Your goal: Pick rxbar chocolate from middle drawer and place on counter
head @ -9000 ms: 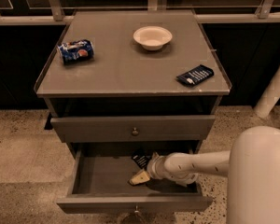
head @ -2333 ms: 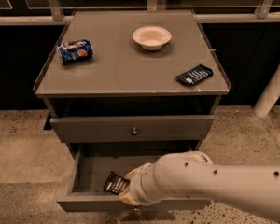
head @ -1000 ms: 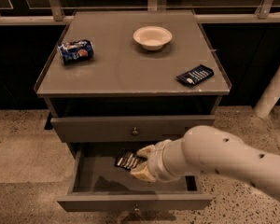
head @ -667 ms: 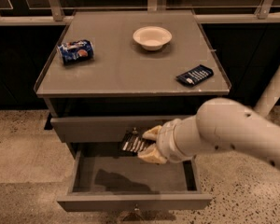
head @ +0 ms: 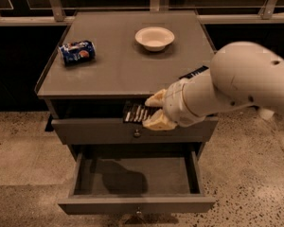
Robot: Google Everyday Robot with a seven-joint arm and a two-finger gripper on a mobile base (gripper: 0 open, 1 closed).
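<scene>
End effector [head: 150,111] is clamped on the rxbar chocolate [head: 135,113], just below the counter [head: 123,72] front edge and above the closed middle drawer [head: 132,205]. The bar projects left of the end effector, its long axis apparently parallel to that edge. The counter top lies above and behind — a lift is required.

We see the gripper [head: 154,111] at the counter's [head: 123,72] 6 o'clock edge, its matt tan fingers [head: 157,122] pinching the rxbar chocolate [head: 134,113], whose black wrapper looks faintly glossy. The counter and middle drawer [head: 132,176] are smooth, matt grey. The arm shell [head: 246,79] is smooth off-white plastic. At 11 o'clock a can [head: 76,52] gleams; at 12 the bowl [head: 155,38] is matt white. The floor [head: 23,145] is speckled and rough.
</scene>
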